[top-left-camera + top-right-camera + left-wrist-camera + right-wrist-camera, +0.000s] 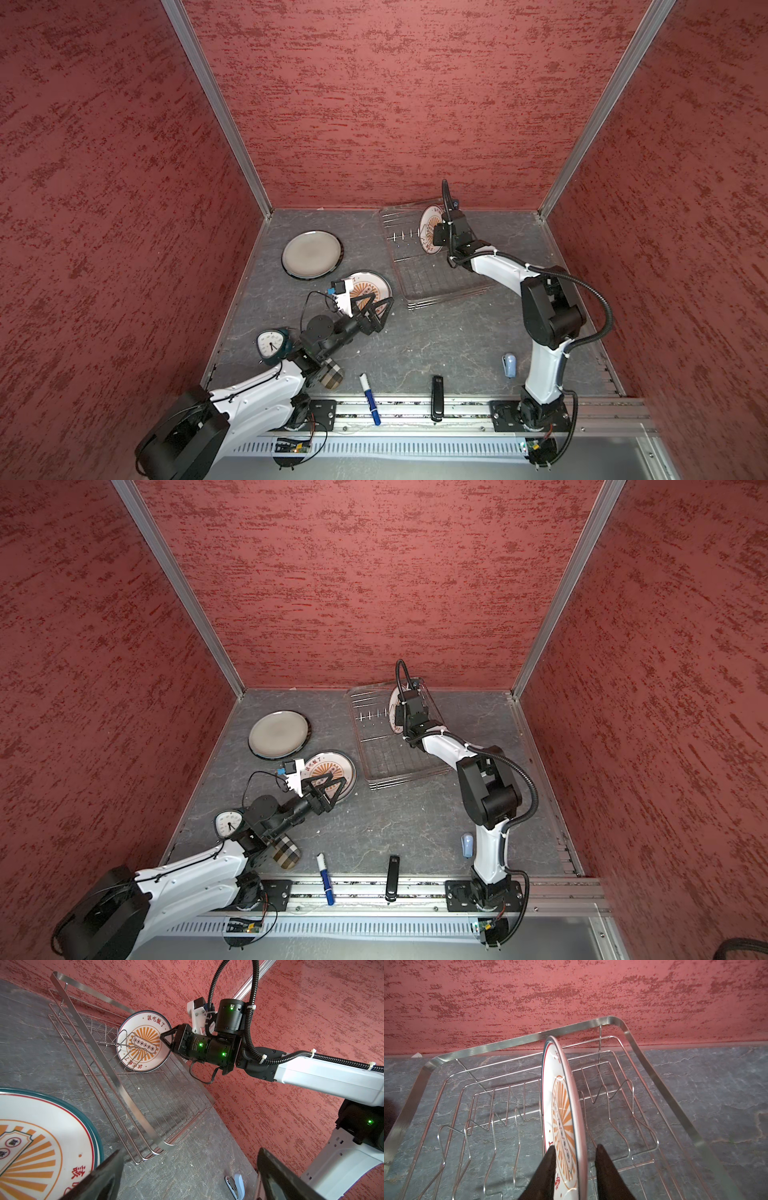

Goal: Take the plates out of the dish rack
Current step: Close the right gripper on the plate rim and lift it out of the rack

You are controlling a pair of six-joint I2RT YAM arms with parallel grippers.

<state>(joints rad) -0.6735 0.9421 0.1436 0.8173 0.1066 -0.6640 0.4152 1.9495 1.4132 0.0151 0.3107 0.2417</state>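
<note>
We see one round white ceramic plate with an orange sunburst centre [427, 232] standing on edge among the upright prongs [401, 237] of the rectangular silver wire dish rack [419, 282], in the rack's far half. The rack sits near the far edge of the dark grey, marble-veined worktop [436, 340], right of the middle. Two more plates lie flat outside it. A plain grey dark-rimmed plate [311, 254] lies toward the left edge, and a second sunburst plate with a teal rim [376, 282] lies just beside it, nearer the middle. Rough red walls [395, 104] close the worktop on three sides, with aluminium posts [232, 124] rising from the far corners.

The left gripper [374, 303] hangs over the flat sunburst plate, its jaws spread wide with nothing between them. The right gripper [576, 1147] straddles the standing plate's rim, one finger at each face; we cannot tell whether it pinches.

In the top right view the right arm [498, 266] covers much of the standing plate. The left wrist view gives us that plate [143, 1041] face-on, with red characters around the sunburst. The right wrist view gives it edge-on between the prongs.
</note>
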